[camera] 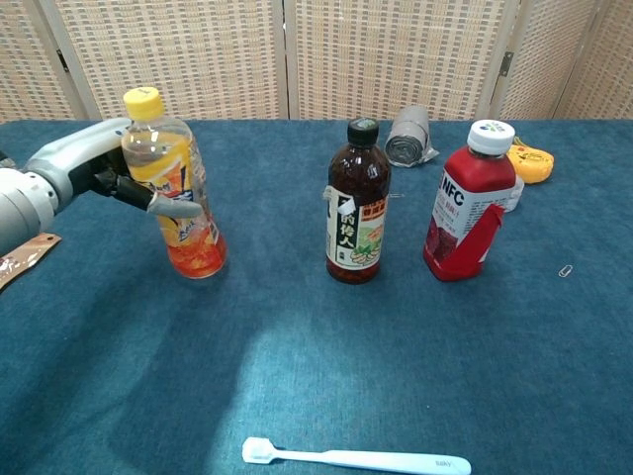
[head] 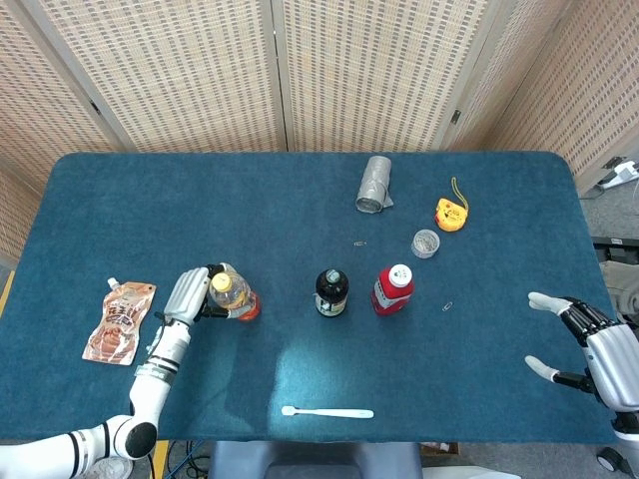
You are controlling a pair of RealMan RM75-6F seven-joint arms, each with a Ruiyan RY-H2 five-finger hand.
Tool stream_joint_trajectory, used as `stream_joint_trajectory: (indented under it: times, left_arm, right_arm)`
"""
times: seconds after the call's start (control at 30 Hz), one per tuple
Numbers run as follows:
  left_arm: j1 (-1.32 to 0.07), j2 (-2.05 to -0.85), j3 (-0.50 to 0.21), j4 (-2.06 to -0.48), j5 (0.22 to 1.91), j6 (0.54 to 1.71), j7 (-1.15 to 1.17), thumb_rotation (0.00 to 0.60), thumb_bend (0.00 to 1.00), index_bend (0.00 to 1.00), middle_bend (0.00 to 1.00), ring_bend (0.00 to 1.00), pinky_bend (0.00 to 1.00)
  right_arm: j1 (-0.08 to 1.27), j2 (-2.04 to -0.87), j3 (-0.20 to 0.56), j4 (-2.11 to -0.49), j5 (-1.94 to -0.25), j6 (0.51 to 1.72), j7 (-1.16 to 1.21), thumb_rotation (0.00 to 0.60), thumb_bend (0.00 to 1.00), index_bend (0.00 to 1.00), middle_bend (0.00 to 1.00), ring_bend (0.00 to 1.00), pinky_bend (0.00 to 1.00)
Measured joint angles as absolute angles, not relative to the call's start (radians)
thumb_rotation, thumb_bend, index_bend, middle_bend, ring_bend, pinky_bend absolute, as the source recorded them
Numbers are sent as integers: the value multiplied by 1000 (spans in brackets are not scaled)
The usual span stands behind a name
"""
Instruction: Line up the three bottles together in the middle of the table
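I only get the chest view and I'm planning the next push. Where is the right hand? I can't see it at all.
Observer: The right hand hovers at the table's right edge, fingers spread, holding nothing.
Operator: And is anything lying behind the left hand?
Observer: Yes, a flat foil pouch lies on the table to the left of the left hand, which grips the yellow-capped bottle.
Operator: Anything behind the red bottle?
Observer: A small round clear lid lies just beyond the red bottle.
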State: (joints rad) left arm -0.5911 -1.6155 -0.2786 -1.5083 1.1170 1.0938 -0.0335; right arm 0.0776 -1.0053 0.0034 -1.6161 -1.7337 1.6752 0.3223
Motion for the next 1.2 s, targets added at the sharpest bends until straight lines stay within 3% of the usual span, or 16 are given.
stream_joint_trajectory:
  times: [1.2]
  left_arm:
    - [-690, -1734, -293, -1486, 1093, 1075, 97, 600, 66, 602, 568, 378, 398]
  right_arm:
    - [33, -985, 19, -1616, -1753, 1766, 361, 600, 0, 261, 335, 275, 436]
